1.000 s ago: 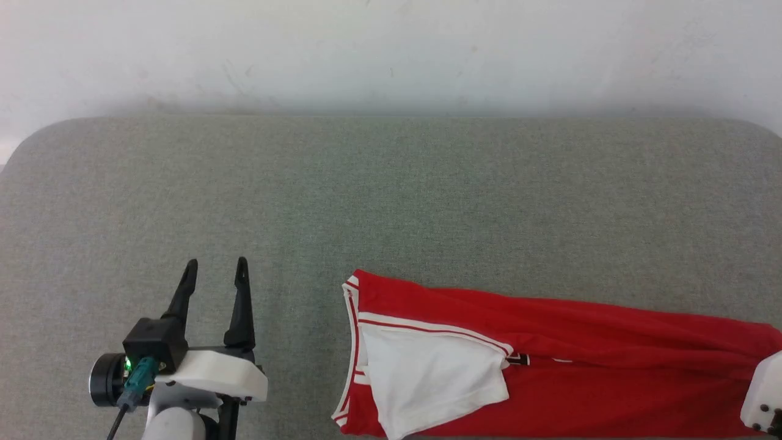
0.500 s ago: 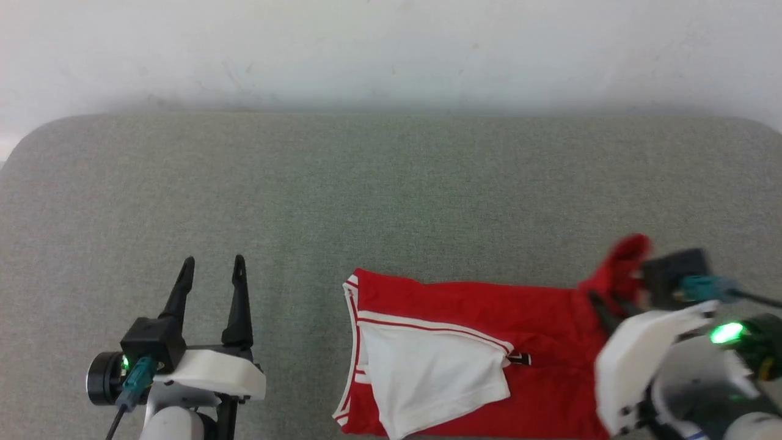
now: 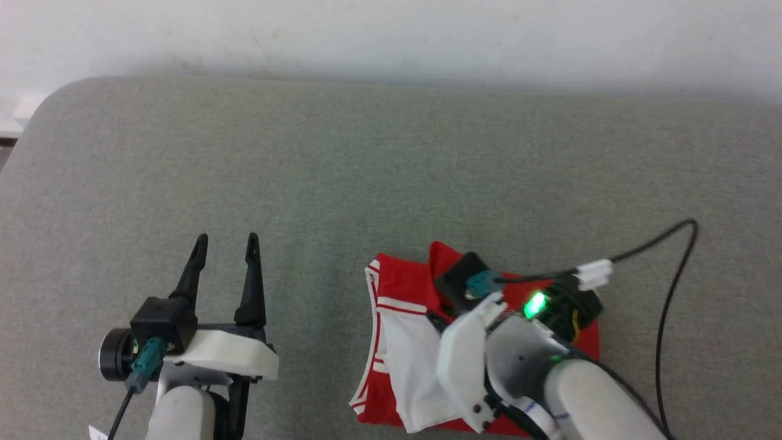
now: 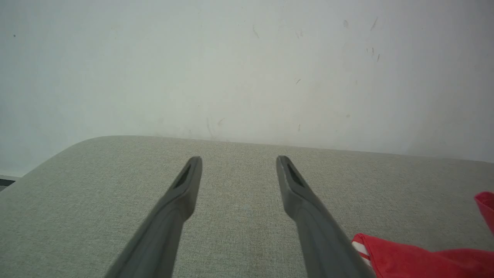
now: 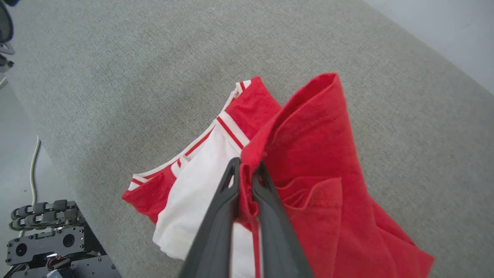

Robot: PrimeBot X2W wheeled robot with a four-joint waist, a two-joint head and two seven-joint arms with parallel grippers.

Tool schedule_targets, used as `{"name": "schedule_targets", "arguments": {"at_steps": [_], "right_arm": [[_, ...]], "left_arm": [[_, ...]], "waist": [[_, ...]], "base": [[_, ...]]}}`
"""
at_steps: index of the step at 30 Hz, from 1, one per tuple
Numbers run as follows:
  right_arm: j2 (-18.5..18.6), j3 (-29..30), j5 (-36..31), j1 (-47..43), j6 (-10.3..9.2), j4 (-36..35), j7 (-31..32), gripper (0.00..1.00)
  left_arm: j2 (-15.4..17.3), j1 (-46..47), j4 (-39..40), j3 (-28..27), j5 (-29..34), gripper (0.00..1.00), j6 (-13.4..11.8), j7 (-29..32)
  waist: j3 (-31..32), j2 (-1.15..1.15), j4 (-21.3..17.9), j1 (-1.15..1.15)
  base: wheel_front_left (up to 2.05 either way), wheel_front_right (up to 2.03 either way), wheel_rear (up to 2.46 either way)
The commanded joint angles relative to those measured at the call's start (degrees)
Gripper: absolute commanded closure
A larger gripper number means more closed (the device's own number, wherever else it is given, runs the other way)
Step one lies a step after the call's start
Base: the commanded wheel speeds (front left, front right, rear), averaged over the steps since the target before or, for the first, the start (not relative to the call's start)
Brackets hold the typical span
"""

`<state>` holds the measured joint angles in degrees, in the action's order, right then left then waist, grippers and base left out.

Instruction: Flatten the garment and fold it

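Near front edge of worktop: right hand clamps garment, holding hem over collar end to fold; left hand idle, fingers apart.

Upper half and left of the head view: open grey surface — lower right crowded by the garment, right arm and looping cable.

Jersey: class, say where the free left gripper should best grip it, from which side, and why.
Probably the striped edge at the jersey's left end, approached from the left, where the open left gripper hovers. That edge lies flat, exposed and nearest it; the right gripper pinches the folded-over red fold.
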<state>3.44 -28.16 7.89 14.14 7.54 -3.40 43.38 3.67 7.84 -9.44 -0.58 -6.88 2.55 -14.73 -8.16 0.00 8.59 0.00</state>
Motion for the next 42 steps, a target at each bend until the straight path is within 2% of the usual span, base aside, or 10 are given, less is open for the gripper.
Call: {"name": "schedule_targets", "arguments": {"at_steps": [1, 8, 9, 10, 15, 20, 24, 28, 34, 42], "right_arm": [[-0.25, -0.64, 0.55, 1.43, -0.05, 1.40, -0.91, 1.00], [-0.54, -5.48, 6.40, 7.66, -0.05, 14.55, -7.12, 1.00], [-0.54, -5.82, 7.54, 8.13, -0.05, 15.87, -7.83, 0.60], [-0.55, -6.07, 8.47, 8.61, -0.05, 16.95, -8.61, 0.00], [-0.55, -5.77, 14.17, 9.47, -0.05, 16.87, -14.12, 0.00], [-0.56, -2.82, 20.74, 8.64, -0.05, 8.49, -23.51, 0.00], [-0.56, 5.72, 18.02, 5.49, -0.05, 1.85, -31.78, 0.00], [-0.56, 16.89, 13.75, -1.01, -0.05, -2.16, -35.61, 0.00], [-0.56, 28.91, 12.96, -11.46, -0.05, -0.25, -35.56, 0.00], [-0.56, 27.33, 14.49, -16.79, -0.05, 6.30, -27.48, 0.00]], "left_arm": [[-0.29, 1.34, 0.03, 0.08, 0.01, 0.00, 0.47, -0.27], [-0.58, 2.16, -0.45, 0.36, -0.15, 0.00, 0.43, -0.27], [-0.61, 2.16, -0.53, 0.42, -0.15, 0.00, 0.41, -0.27], [-0.63, 2.17, -0.62, 0.47, -0.17, 0.00, 0.38, -0.27], [-0.71, 1.72, -0.84, 0.28, -0.30, 0.00, 0.31, -0.27], [-0.74, 0.72, -0.49, -0.73, -0.20, 0.00, 0.10, -0.27], [-0.75, 0.01, -0.11, -1.35, 0.13, 0.00, 0.25, -0.27], [-0.75, -0.32, 0.24, -1.85, 0.53, 0.00, 0.52, -0.27], [-0.76, -0.31, 0.25, -1.71, 1.05, 0.00, 1.18, -0.27], [-0.77, -0.43, 0.16, -1.41, 1.25, 0.00, 1.44, -0.27]], "waist": [[-1.18, 0.00, 1.28, 0.00], [-2.25, 0.00, 2.42, 0.00], [-2.29, 0.00, 2.46, 0.00], [-2.28, 0.00, 2.49, 0.00], [-1.45, 0.00, 1.73, 0.00], [-0.10, 0.00, -0.47, 0.00], [1.08, 0.00, -2.25, 0.00], [1.78, 0.00, -3.48, 0.00], [2.15, 0.00, -3.95, 0.00], [1.73, 0.00, -3.99, 0.00]], "base": [[0.00, 0.00, 0.00], [0.00, 0.00, 0.00], [0.00, 0.00, 0.00], [0.00, 0.00, 0.00], [0.00, 0.00, 0.00], [0.00, 0.00, 0.00], [0.00, 0.00, 0.00], [0.00, 0.00, 0.00], [0.00, 0.00, 0.00], [0.00, 0.00, 0.00]]}}
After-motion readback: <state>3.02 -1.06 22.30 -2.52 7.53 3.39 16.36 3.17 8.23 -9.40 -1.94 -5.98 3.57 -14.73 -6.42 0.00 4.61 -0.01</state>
